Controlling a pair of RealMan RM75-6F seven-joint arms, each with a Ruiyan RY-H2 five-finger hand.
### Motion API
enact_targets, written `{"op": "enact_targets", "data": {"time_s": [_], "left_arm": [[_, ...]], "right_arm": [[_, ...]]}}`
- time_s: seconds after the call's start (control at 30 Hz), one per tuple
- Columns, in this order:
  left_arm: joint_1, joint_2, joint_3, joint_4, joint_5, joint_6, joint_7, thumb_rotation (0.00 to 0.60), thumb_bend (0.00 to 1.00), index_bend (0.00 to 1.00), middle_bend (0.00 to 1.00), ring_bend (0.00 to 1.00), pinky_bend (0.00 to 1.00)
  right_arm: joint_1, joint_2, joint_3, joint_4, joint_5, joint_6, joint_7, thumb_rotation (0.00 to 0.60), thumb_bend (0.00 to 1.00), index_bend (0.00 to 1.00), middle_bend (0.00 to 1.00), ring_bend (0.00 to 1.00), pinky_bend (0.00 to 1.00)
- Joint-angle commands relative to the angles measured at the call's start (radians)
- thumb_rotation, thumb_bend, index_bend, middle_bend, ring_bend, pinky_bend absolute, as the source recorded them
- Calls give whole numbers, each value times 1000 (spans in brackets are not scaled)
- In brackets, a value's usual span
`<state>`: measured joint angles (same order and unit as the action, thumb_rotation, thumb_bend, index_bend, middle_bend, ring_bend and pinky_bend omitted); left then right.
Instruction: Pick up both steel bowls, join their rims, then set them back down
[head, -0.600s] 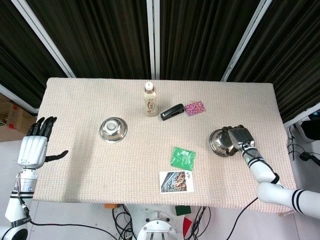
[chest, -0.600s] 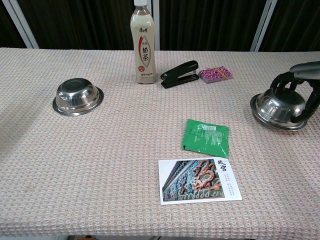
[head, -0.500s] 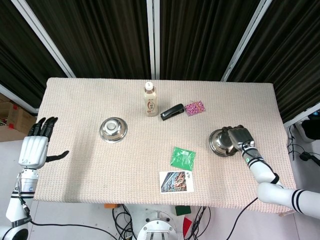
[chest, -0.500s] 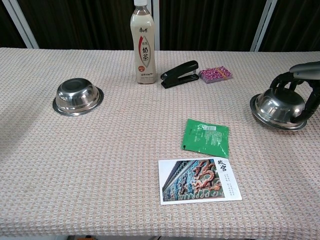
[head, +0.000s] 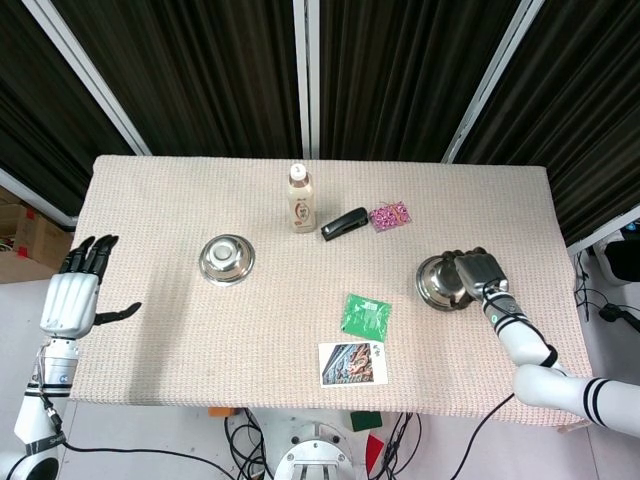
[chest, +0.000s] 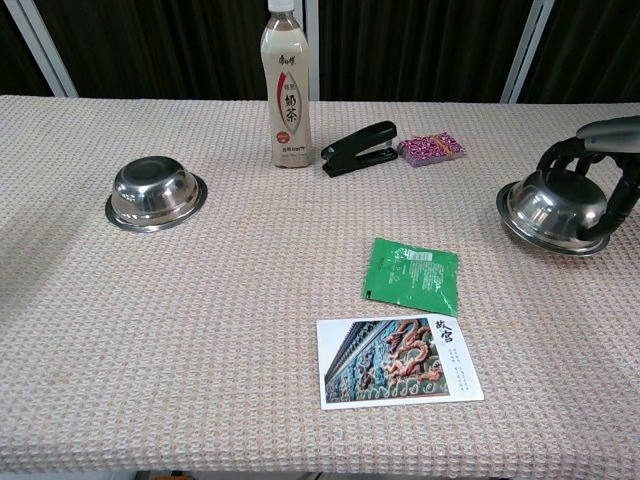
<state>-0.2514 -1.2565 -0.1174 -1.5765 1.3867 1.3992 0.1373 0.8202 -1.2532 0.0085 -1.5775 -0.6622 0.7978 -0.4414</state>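
Two steel bowls lie upside down on the woven table cloth (head: 150, 200). The left bowl (head: 227, 259) (chest: 156, 195) sits alone at the table's left-middle. Far from it, my left hand (head: 75, 292) hovers over the table's left edge, fingers spread and holding nothing; the chest view does not show it. The right bowl (head: 440, 283) (chest: 555, 210) is near the right side. My right hand (head: 478, 274) (chest: 600, 160) curls over its far side, fingers wrapped around the rim, and the bowl looks slightly raised and tilted.
A tea bottle (head: 300, 199) (chest: 285, 85) stands at the back centre, with a black stapler (head: 344, 223) (chest: 360, 149) and a pink packet (head: 390, 215) beside it. A green sachet (head: 365, 314) (chest: 412, 276) and a postcard (head: 352, 362) (chest: 398, 361) lie between the bowls, nearer the front.
The right bowl has shifted slightly up and left in my right hand's grip. My left hand has drifted a little to the right over the table's left edge.
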Motion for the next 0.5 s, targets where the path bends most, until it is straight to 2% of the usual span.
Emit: {"op": "enact_targets", "data": {"time_s": [0.03,0.1,0.17,0.33,0.5], "left_arm": [[-10,-2,-4,1,-4,-16,-8,470,16,21,92,33,157],[-20,-8,-15,5,-13,-26,-13,498,16,20,92,33,157],[-35,-19,-32,16,-35,-45,-15,554,16,21,92,33,157],[-94,-35,-70,40,-94,-163,-101,554,15,21,92,33,158],[-155,-49,-87,76,-125,-262,-125,549,16,21,92,33,158]], "right_arm": [[-8,-1,10,-3,-16,19,15,600,176,494,322,200,127],[-19,-3,21,-2,-36,38,35,600,176,493,327,207,134],[-41,-9,42,1,-79,81,76,600,176,493,343,215,157],[-115,-14,92,12,-238,197,229,600,176,499,369,237,191],[-201,-41,151,48,-413,332,490,600,176,540,404,272,225]]}}
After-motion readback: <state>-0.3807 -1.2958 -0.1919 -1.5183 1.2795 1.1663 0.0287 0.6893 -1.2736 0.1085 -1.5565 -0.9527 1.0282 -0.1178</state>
